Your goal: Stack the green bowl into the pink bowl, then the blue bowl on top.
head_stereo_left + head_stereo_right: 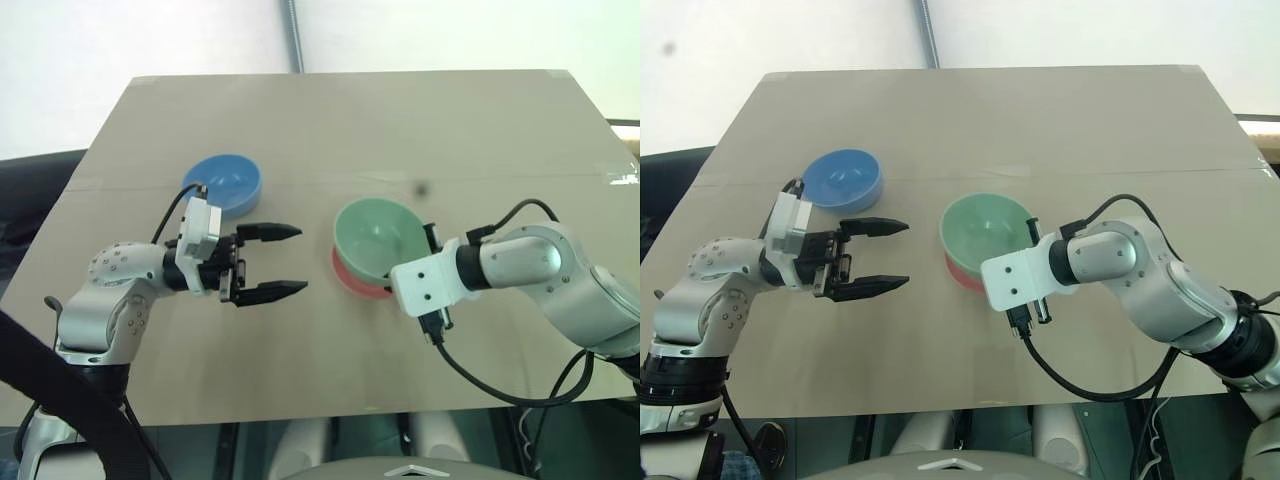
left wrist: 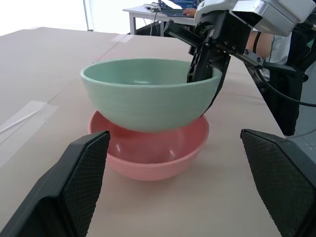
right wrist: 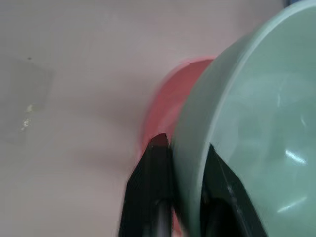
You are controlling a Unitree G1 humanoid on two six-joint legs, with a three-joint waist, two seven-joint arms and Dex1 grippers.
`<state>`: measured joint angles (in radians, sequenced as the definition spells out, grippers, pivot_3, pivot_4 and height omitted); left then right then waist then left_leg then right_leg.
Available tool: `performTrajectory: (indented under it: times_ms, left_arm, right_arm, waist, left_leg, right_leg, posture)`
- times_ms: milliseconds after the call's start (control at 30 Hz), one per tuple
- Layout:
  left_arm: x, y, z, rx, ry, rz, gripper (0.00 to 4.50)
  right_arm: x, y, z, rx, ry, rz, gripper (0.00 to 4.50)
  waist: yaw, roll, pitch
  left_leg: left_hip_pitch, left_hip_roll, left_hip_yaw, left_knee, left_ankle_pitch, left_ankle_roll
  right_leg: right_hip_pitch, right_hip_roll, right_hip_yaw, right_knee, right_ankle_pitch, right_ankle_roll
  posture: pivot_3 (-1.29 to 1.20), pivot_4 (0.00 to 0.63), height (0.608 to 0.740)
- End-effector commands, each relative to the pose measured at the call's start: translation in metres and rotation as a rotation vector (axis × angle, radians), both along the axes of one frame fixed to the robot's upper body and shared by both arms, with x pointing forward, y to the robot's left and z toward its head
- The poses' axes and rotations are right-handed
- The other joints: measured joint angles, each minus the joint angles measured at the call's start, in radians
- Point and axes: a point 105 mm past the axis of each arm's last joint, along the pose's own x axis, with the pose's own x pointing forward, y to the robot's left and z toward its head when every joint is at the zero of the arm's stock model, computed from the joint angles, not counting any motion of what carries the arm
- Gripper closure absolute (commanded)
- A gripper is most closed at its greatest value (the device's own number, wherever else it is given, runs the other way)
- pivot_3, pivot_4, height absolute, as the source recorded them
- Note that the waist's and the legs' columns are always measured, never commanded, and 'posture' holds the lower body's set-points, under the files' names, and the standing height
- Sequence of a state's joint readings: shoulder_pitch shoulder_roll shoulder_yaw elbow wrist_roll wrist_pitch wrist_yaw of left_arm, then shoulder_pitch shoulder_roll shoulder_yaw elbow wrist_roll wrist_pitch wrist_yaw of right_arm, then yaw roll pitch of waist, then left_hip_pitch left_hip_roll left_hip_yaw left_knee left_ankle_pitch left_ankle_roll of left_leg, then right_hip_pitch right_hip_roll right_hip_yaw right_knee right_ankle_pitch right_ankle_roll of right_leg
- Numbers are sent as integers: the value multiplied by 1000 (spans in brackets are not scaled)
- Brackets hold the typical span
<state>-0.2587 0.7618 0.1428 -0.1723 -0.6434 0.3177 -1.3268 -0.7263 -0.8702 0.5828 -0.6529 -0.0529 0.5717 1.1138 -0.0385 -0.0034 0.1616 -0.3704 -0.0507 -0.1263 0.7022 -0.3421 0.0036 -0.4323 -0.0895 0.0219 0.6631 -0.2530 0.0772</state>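
We are holding our left tool [image 1: 285, 261] level over the worktop [image 1: 330, 120], its two black fingers [image 1: 270, 232] spread wide apart with nothing between them. The blue bowl [image 1: 224, 184] is sitting on the worktop just behind this tool, upright and alone. Our left tool is pointing toward the other two bowls, which are lying near its open tips.

Moving right, the green bowl [image 1: 381, 238] is hanging just above the pink bowl [image 1: 357, 280], tilted and partly nested over it; in the left wrist view its underside is riding close over the pink rim, and we cannot tell whether the two are touching. The pink bowl is resting flat on the worktop.

Our right tool [image 3: 180, 163] is gripping the green bowl's rim on the side nearest its own arm, one finger [image 3: 150, 173] outside the wall and the other inside.
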Motion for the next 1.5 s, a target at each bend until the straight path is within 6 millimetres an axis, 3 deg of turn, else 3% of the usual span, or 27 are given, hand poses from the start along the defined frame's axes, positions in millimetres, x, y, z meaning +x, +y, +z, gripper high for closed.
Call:
performTrajectory:
  times_ms: [33,167,333,500,600,700,833,900,1000,1167,1500]
  left_arm:
    - [-1,2,4,5,-32,5,0]
    - [-1,4,4,3,-29,11,0]
    - [-1,4,3,4,-32,16,0]
    - [0,8,0,15,-33,37,0]
    - [3,9,-3,24,-39,64,0]
    - [5,11,-3,21,-43,90,0]
    - [14,19,-8,44,-46,158,0]
    - [22,24,-10,57,-43,210,0]
    - [42,38,-11,77,-72,347,0]
    - [87,84,-11,194,-182,675,0]
    - [105,121,-27,441,-241,748,0]
  right_arm:
    - [-3,4,6,-16,-44,48,2370]
    - [5,9,16,56,-123,27,478]
    - [7,12,41,278,52,-67,478]
    - [4,-4,75,562,257,-116,478]
    - [5,-37,84,691,367,-196,478]
    - [15,-86,78,809,378,-349,478]
    - [13,-132,53,883,372,-453,478]
    - [11,-145,41,882,382,-503,478]
    - [5,-152,34,865,369,-503,478]
    - [-2,-157,34,879,389,-495,478]
    - [-15,-144,37,863,385,-360,478]
  waist:
    - [0,0,0]
    - [-1,0,0]
    - [-1,0,0]
    - [1,0,0]
    - [8,0,0]
    - [15,0,0]
    - [23,0,0]
    - [21,0,0]
    - [17,0,0]
    - [23,0,0]
    - [25,0,0]
  left_leg:
    - [0,0,0,0,0,0]
    - [0,0,0,0,0,0]
    - [0,0,0,0,0,0]
    - [0,0,-1,0,0,0]
    - [0,0,-3,0,0,0]
    - [0,-1,-3,0,0,0]
    - [0,-1,0,0,0,0]
    - [2,-1,2,-1,0,0]
    - [5,-1,6,0,0,0]
    - [9,-1,6,1,0,0]
    - [7,-1,5,1,0,0]
  right_leg:
    - [0,0,0,0,0,0]
    - [0,0,0,0,0,0]
    - [0,0,0,0,0,0]
    - [0,0,0,0,0,0]
    - [1,-1,-2,-1,0,0]
    - [1,-1,-2,-1,0,0]
    - [1,0,0,0,0,0]
    - [1,1,1,1,0,0]
    - [1,1,5,4,0,0]
    - [3,2,6,9,0,0]
    - [2,1,5,7,0,0]
  posture:
    - [0,150,740]
    - [0,150,740]
    - [0,150,740]
    - [0,150,740]
    - [0,150,740]
    - [0,150,740]
    - [0,150,740]
    - [0,150,740]
    - [0,150,740]
    - [0,150,740]
    - [0,150,740]
